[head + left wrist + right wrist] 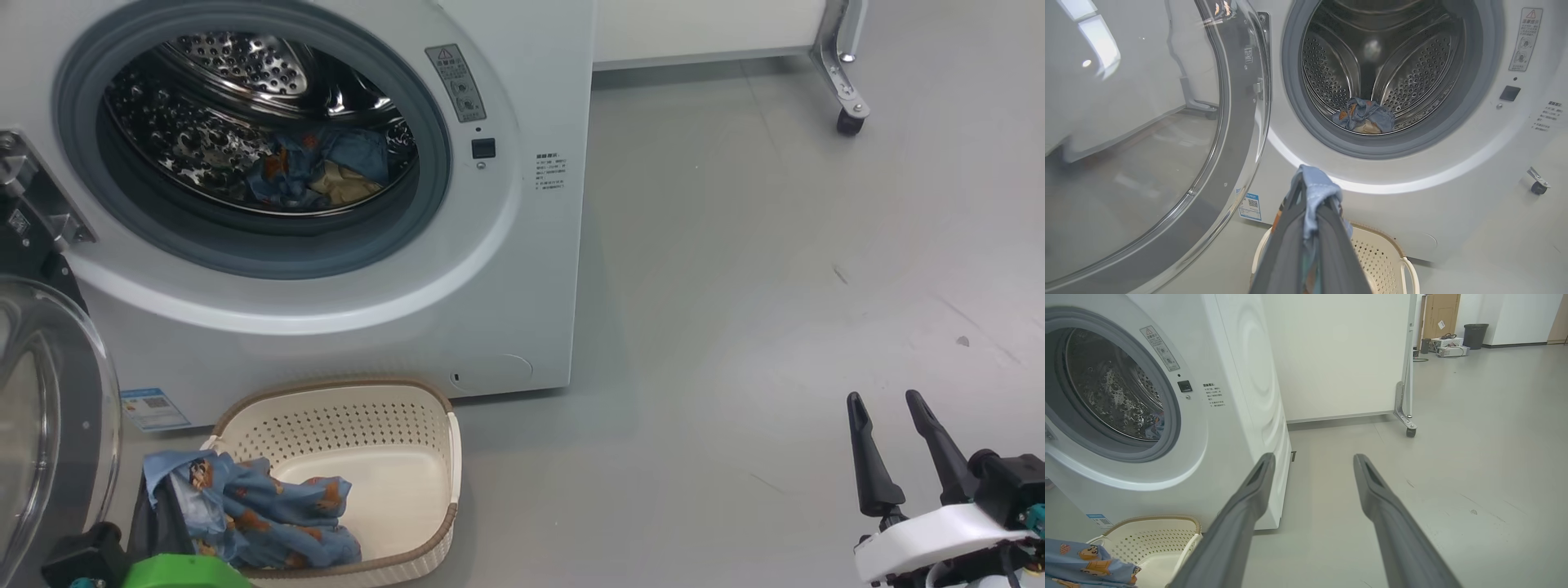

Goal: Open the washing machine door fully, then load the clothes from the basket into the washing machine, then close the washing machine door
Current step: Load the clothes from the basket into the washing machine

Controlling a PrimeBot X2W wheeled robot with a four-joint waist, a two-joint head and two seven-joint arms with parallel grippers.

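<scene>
The washing machine (490, 269) stands with its door (49, 408) swung wide open at the left. A small heap of clothes (314, 167) lies in the steel drum (1380, 69). The basket (392, 457) sits on the floor before the machine with more blue bear-print clothes (269, 510) at its left end. My left gripper (159, 490) is shut on a fold of that fabric (1316, 192), lifted just above the basket (1384, 257). My right gripper (894, 404) hangs open over bare floor at the right, holding nothing.
A white partition on a metal foot with castor wheels (849, 122) stands behind the machine at the right. Grey floor (775, 286) spreads wide to the right. A bin and boxes (1474, 335) sit far off by the wall.
</scene>
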